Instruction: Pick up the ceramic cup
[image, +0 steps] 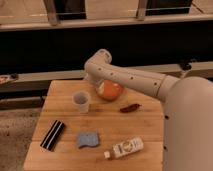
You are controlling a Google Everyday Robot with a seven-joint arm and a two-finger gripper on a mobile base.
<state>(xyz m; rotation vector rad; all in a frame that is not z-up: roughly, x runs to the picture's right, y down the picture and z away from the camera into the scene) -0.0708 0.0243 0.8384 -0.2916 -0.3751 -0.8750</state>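
So, pick not yet done: ceramic cup (81,101) stands free on table (146,125), nothing gripping it. Gripper (92,80) hangs just behind cup, close beside orange bowl (112,91); its state you cannot tell. Cup upright, long axis vertical, mouth up. Left for you: reach, grasp, lift.

One each: cup (81,101), bowl (111,90), sponge (88,139), bottle (124,148), pepper (130,107), black bar (52,134)

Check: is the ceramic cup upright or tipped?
Upright: ceramic cup stands rim-up on the table; hand is behind it, near the orange bowl.
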